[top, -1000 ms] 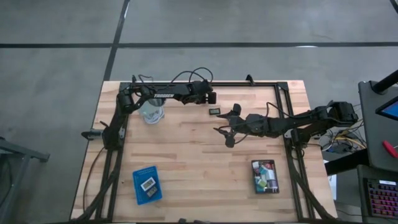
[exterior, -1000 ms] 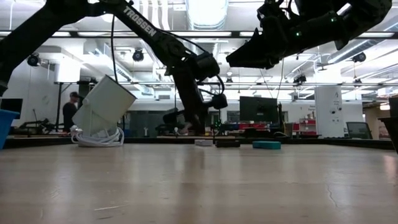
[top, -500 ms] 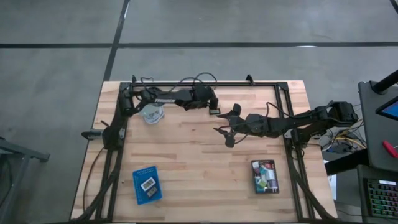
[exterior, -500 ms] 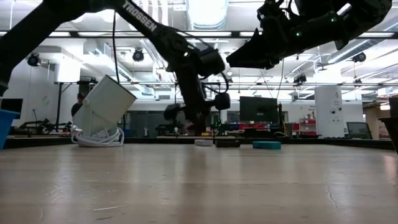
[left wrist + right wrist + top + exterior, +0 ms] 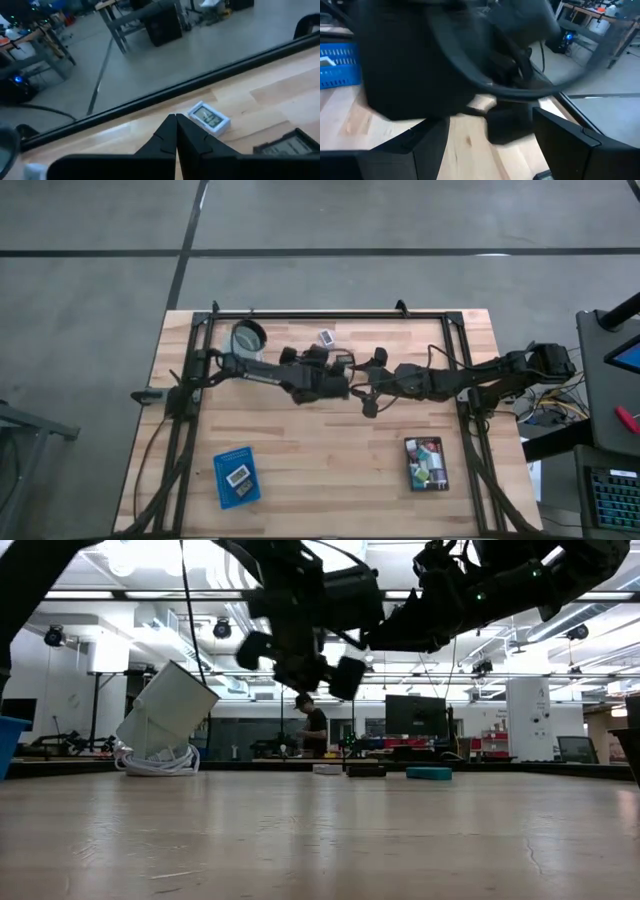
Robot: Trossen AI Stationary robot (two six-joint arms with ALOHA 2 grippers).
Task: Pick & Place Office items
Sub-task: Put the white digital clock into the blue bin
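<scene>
Hovering mid-table, the left gripper (image 5: pixel 345 385) is showing its fingers pressed together, empty; the right gripper (image 5: pixel 366 385) is waiting just beside it, fingers spread. Near the table's far rail, a white item (image 5: pixel 209 118) and a dark item (image 5: pixel 289 148) are lying flat, probably light, rigid and best pinched across their short edges.

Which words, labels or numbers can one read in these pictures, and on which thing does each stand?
None can be read.
White item near the table's far edge: its display face shows marks, too blurred.
Flat dark item beside it: same.
White item in the blue tray: too small.
</scene>
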